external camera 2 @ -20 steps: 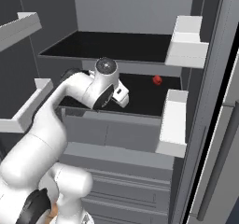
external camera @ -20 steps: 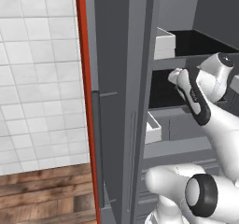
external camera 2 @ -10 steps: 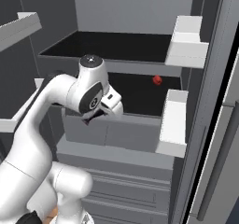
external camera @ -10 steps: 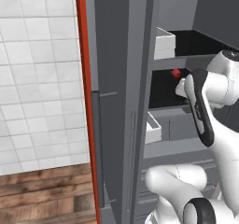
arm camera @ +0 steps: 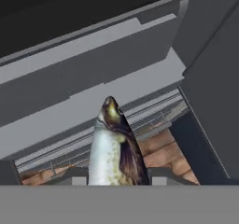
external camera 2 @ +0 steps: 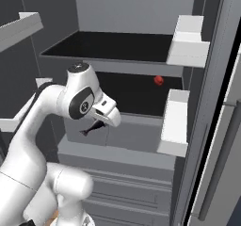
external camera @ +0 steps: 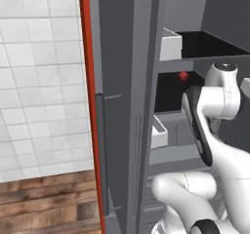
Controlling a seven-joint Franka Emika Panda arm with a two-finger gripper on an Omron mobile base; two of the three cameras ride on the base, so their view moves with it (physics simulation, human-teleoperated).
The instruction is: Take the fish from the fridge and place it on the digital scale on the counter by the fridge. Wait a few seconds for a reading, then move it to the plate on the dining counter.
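Pulled back out of the fridge (external camera 2: 141, 13) since a second ago, wrist rolled over and lower now, clear of the shelf with the red item (external camera 2: 158, 80). Gripper (external camera 2: 100, 124) clamped on the fish (arm camera: 114, 148), jaws fairly narrow around its body. In the hand view, fish sticking straight out along the gripper, head end away from the hand. From the right base view, dangling in front of the drawers, tail pointing down-left.
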